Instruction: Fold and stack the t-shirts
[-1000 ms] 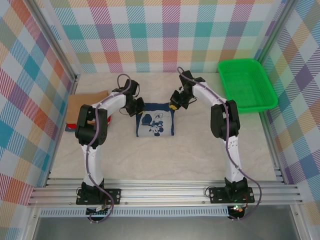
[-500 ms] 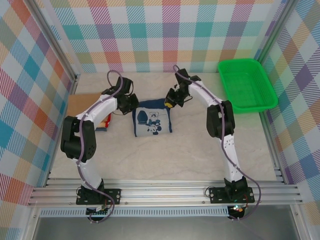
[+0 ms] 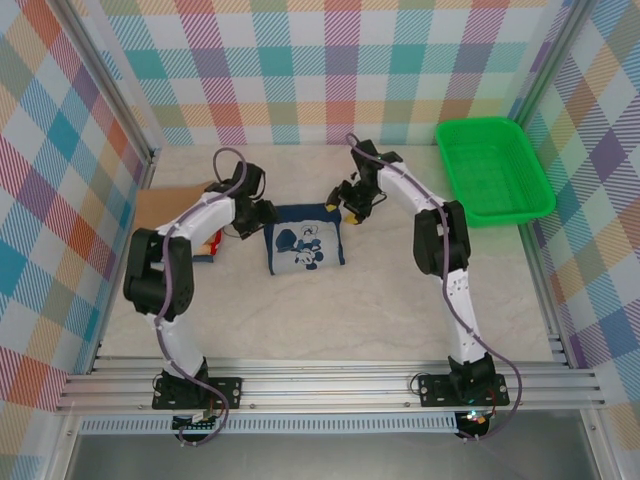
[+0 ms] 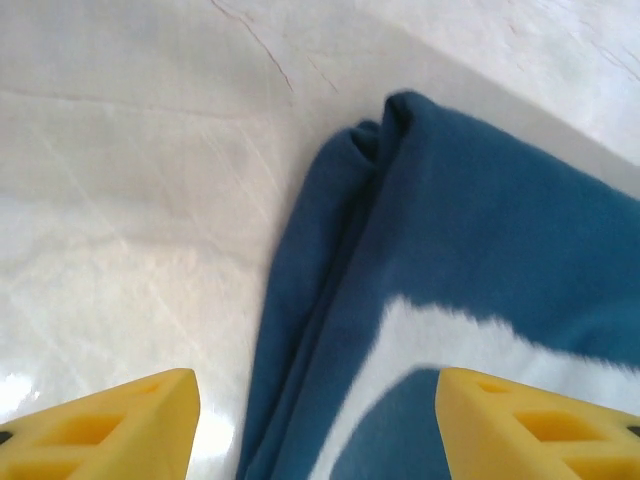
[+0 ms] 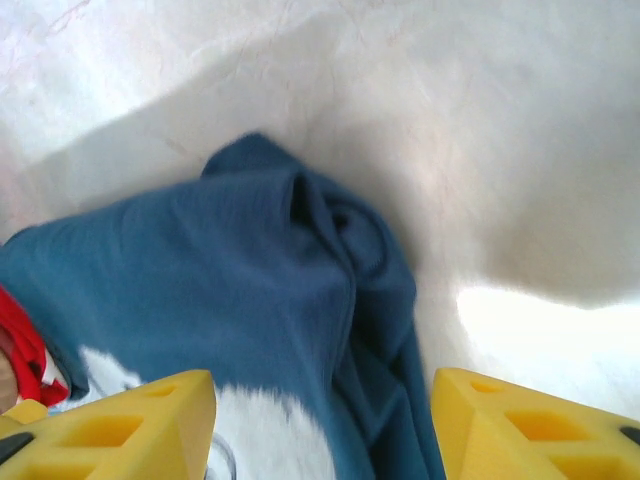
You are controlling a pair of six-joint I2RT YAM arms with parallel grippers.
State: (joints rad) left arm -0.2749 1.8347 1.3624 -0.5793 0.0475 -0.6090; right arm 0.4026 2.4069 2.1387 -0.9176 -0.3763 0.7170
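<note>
Navy t-shirt (image 3: pixel 305 237) folded into a rectangle, white printed graphic facing up; lies flat mid-worktop (image 3: pixel 400 300); both far corners bunched in thick layered folds; tan t-shirt (image 3: pixel 165 205) folded at the worktop's left edge; green basket (image 3: pixel 495 170) far right, well apart; left claw (image 3: pixel 262 214) low at navy shirt's far-left corner; right claw (image 3: pixel 340 203) at far-right corner; both arms reach forward and bend inward toward each other; both claws open, yellow fingers (image 4: pixel 110 430) spread wide over the cloth.

green basket (image 3: pixel 495 170) sits far right on pale table (image 3: pixel 380 300), perhaps touching the wall (image 3: pixel 600 150).
</note>
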